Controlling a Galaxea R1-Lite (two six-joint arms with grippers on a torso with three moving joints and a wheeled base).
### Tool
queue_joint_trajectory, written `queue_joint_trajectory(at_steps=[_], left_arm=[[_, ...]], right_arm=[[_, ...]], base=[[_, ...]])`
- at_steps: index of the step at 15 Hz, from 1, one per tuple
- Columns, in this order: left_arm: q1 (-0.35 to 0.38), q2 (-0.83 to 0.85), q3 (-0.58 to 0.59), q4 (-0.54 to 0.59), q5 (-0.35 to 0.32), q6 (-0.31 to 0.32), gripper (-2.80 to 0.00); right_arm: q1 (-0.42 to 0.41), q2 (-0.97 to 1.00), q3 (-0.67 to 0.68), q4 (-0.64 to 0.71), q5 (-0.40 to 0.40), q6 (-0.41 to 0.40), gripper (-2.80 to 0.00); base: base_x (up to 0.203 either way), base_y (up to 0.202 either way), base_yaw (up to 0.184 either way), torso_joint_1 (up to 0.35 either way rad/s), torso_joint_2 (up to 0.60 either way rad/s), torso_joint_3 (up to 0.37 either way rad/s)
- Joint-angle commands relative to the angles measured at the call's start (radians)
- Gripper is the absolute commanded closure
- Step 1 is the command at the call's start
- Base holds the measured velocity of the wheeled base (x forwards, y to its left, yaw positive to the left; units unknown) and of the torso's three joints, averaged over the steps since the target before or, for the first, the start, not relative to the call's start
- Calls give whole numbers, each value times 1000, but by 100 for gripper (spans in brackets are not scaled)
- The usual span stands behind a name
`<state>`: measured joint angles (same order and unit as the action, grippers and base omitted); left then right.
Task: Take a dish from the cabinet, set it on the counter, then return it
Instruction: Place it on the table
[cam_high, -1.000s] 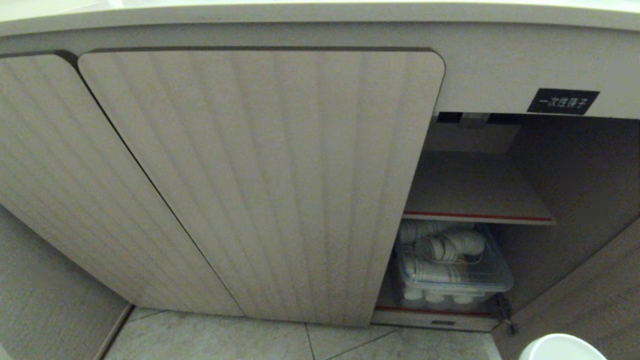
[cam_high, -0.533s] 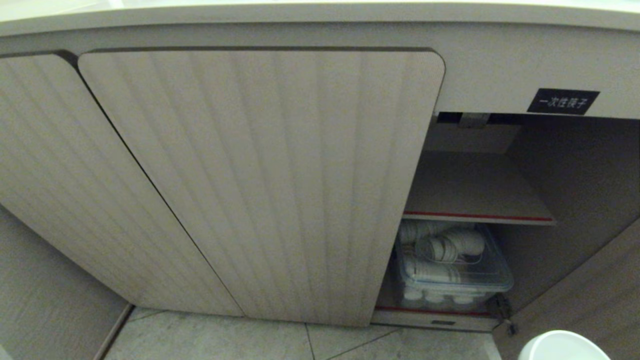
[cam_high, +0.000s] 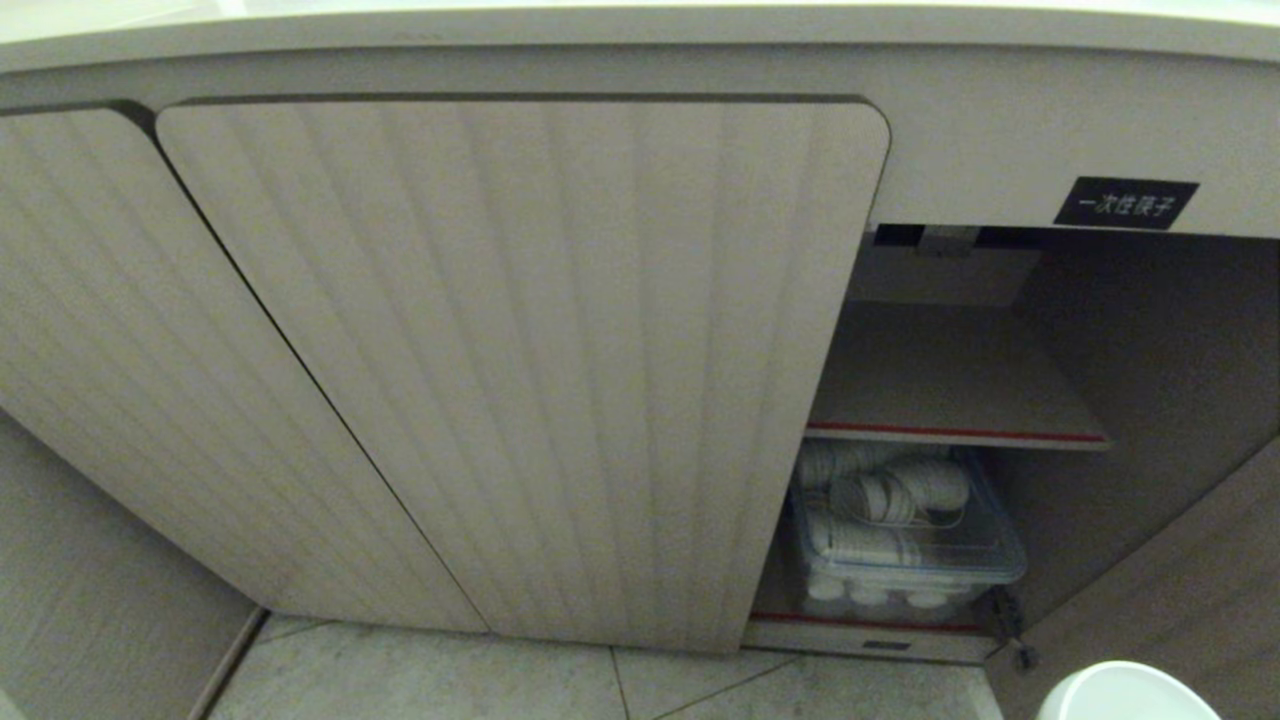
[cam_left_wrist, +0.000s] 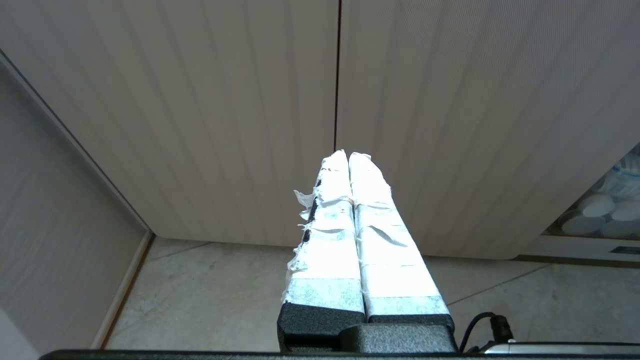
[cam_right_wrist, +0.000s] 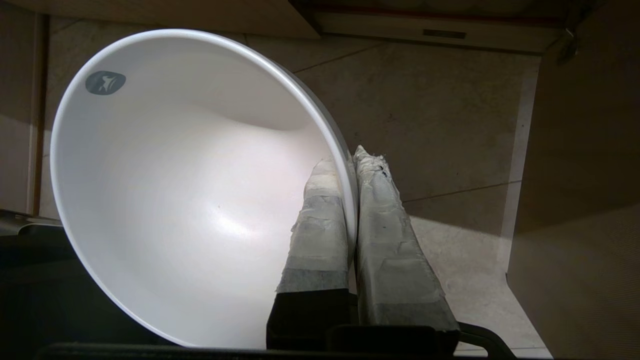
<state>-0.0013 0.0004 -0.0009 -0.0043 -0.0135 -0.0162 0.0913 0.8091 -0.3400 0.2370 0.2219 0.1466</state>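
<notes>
Little had changed over the last second — the right claw (cam_right_wrist: 350, 160) stayed pinched on the dish (cam_right_wrist: 190, 190) rim, low beside the open cabinet (cam_high: 950, 380), left claw (cam_left_wrist: 347, 157) closed and empty.

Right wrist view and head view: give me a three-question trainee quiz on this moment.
1. True or false: the right hand pinches the rim of the white bowl.
2. Where does the clear bin of white dishes sit? A) on the upper shelf B) under the shelf, at the cabinet bottom C) on the floor
3. Fill in: the left hand is shut and holds ____.

Key: 1 true; 2 B; 3 nothing.
</notes>
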Motion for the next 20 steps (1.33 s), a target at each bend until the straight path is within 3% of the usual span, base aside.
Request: queue_joint_trajectory(at_steps=[1,20], left_arm=[[0,0,0,0,0,-1,0],[0,0,1,0,0,-1,0]], right_arm=[[-1,4,-1,1,2,1,0],[-15,1,-8,5,2,-5,0]], base=[[0,0,0,0,0,0],[0,0,0,0,0,0]])
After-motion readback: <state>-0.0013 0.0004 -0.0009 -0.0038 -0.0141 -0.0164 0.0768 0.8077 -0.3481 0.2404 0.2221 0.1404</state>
